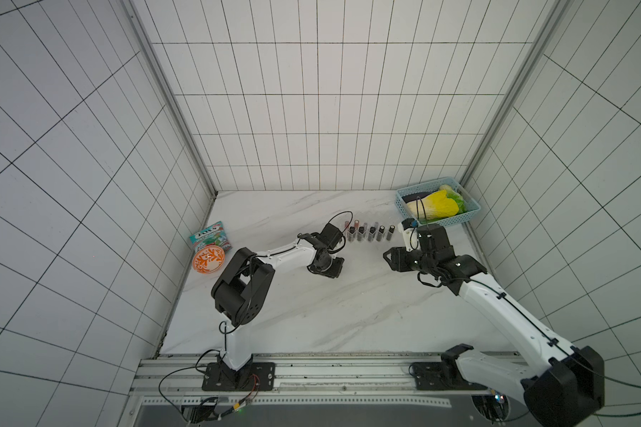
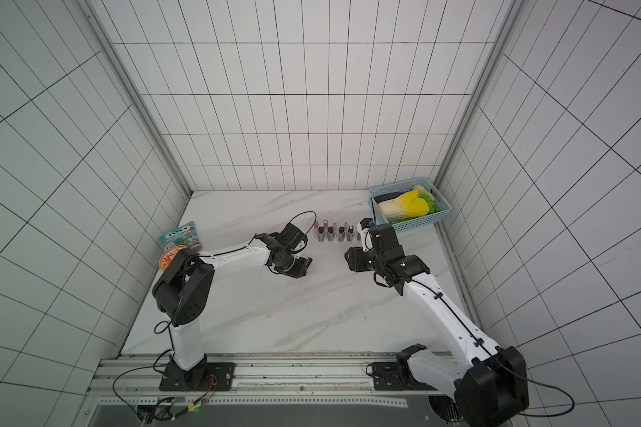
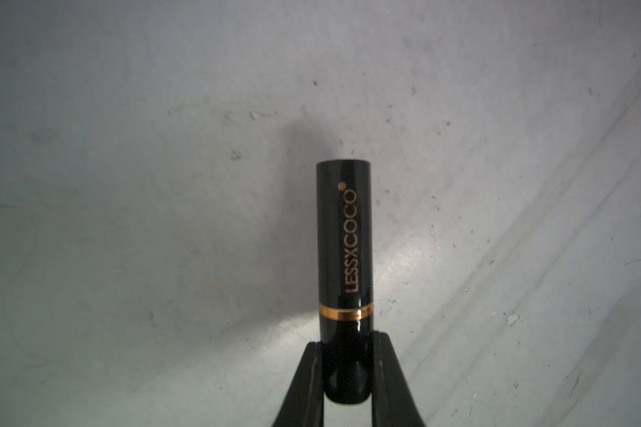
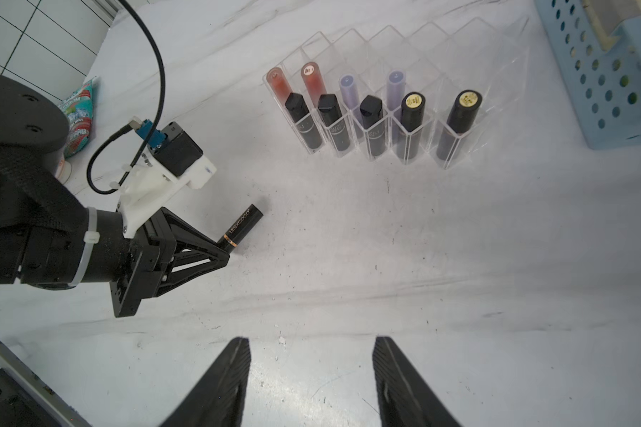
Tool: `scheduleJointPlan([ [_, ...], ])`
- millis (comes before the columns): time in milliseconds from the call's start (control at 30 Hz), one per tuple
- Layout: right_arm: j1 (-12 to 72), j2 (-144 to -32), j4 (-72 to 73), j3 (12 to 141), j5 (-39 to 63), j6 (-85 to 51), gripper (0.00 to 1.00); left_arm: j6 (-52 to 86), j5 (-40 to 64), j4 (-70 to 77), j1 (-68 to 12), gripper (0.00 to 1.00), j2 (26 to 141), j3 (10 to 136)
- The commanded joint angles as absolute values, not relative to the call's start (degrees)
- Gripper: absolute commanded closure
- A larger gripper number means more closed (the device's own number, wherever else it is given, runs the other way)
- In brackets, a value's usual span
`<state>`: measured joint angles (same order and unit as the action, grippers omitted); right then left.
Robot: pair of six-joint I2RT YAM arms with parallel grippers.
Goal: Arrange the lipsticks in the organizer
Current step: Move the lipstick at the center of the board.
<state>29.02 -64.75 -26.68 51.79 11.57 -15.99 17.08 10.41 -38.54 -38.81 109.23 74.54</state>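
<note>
Pinching a black lipstick (image 3: 343,236) marked LESSXCOCO with the left pincer (image 3: 346,340), holding the right pincer (image 4: 310,340) spread; organizer (image 4: 496,74) at one o'clock.

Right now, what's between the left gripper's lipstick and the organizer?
Only bare marble tabletop separates the LESSXCOCO lipstick in the left gripper from the clear organizer; right wrist view shows it.

Before you, the white marble-patterned table (image 1: 330,314). On it stand the clear organizer (image 4: 489,74) (far side, centre), a light-blue basket (image 1: 447,221) at the far right corner, and a teal snack packet (image 1: 208,236) beside an orange bowl (image 1: 208,260) at the left edge.
</note>
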Motion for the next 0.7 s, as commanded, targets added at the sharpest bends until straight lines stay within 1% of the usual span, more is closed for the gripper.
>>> scheduleJointPlan([
  [0,29.8,-65.5,-27.5,49.5,12.1,-17.6,0.43,20.2,11.3,-38.4,-39.7,0.81,108.6,75.9],
  [167,29.9,-65.8,-27.0,48.6,12.1,-18.1,0.43,20.5,11.4,-38.3,-39.7,0.79,109.9,76.7],
  [233,30.0,-65.9,-26.9,48.5,12.1,-18.1,0.43,20.8,11.7,-37.9,-39.8,0.75,110.7,77.0],
  [267,30.0,-66.6,-26.7,48.5,12.3,-18.2,0.43,20.8,11.8,-37.8,-39.7,0.72,110.9,77.1],
  [300,30.1,-67.0,-26.7,48.5,12.5,-18.3,0.43,20.9,11.9,-37.5,-39.7,0.65,111.1,77.2],
  [333,30.2,-67.2,-26.5,48.6,12.6,-18.3,0.43,21.0,12.0,-37.3,-39.8,0.63,111.2,77.2],
  [400,31.0,-69.5,-25.8,48.8,12.7,-18.9,0.41,21.0,12.1,-37.3,-39.7,0.61,111.2,77.2],
  [433,32.3,-72.7,-25.4,49.6,13.2,-19.3,0.39,21.1,12.3,-36.7,-39.8,0.45,110.7,76.9],
  [467,35.6,-77.8,-26.0,52.1,12.2,-19.3,0.36,20.8,14.6,-34.5,-38.8,0.31,107.4,75.0],
  [667,39.6,-80.5,-26.7,54.1,12.5,-20.6,0.36,19.3,13.1,-33.6,-35.7,0.27,105.8,74.7],
])
